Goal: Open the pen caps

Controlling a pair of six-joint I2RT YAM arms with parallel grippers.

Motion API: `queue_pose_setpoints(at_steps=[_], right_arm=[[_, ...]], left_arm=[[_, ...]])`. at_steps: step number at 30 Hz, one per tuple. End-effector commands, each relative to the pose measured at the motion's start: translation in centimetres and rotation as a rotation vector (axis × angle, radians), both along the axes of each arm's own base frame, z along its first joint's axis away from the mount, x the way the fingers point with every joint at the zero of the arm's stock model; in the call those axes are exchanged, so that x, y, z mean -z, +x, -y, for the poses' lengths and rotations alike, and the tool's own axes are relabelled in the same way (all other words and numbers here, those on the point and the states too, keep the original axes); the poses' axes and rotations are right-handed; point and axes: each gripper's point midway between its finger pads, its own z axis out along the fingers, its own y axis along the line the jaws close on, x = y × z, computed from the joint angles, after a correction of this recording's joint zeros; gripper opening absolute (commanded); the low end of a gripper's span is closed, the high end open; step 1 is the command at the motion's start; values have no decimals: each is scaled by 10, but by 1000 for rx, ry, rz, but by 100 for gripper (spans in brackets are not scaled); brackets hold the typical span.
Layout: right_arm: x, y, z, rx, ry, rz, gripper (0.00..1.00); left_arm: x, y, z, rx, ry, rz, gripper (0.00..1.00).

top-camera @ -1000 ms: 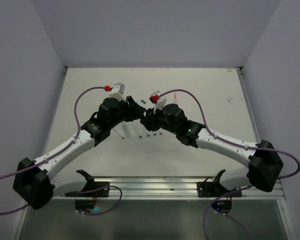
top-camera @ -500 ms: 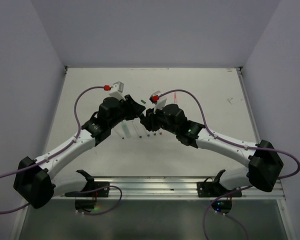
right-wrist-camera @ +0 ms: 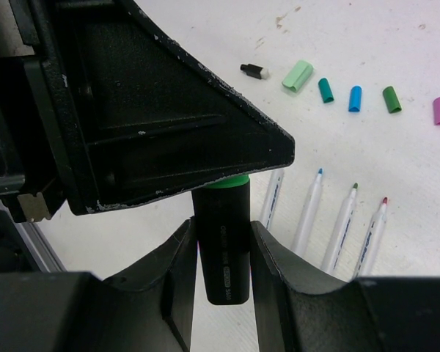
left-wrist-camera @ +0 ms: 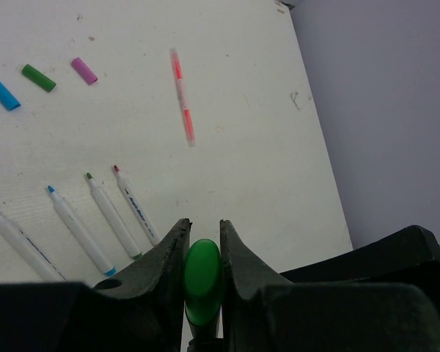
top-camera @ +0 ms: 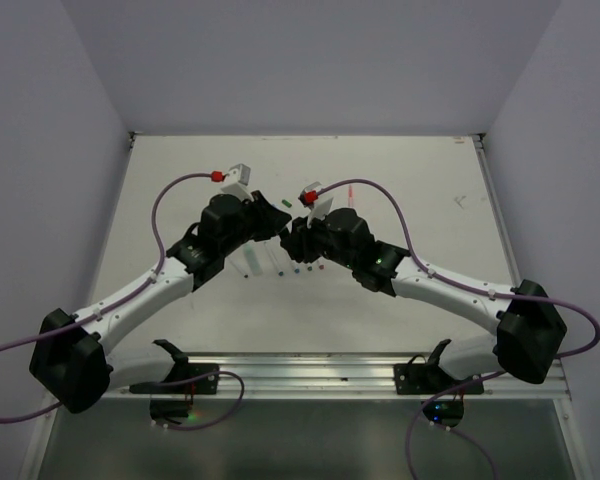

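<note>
Loose pen caps (right-wrist-camera: 355, 98) lie in a row; bright green cap (left-wrist-camera: 202, 279) pinched.

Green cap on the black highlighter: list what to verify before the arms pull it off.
1. Right gripper shut on the black highlighter body: ok.
2. Left gripper shut on the bright green cap, one finger on each side: ok.
3. Cap seated on the body, green rim showing at its top: ok.
4. Cap and body in line for a straight pull: cannot tell.
5. White pens and loose caps lie on the table, outside both grips: ok.
</note>
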Motion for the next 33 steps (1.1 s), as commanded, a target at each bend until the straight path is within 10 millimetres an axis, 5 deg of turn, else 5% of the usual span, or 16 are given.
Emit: queue_pose_setpoints(at_steps=[1,7,11,19,33], right_arm=[[-8,-3,-6,-30,23,32,18],[-9,-17,1,-94,23,23,49],[-19,-27,6,-176,83,14,59],[-52,-34,12,-321,246,22,64],[-76,-47,-16,-525,336,9,60]], left_arm=[[-26,5,-2,-1,-2,93,0],[-45,-5,-11,38,41,208,0],[-61,-22,-7,154,36,310,0],[-80,-42,-18,340,-72,425,0],[-93,-61,-5,463,-181,497,0]])
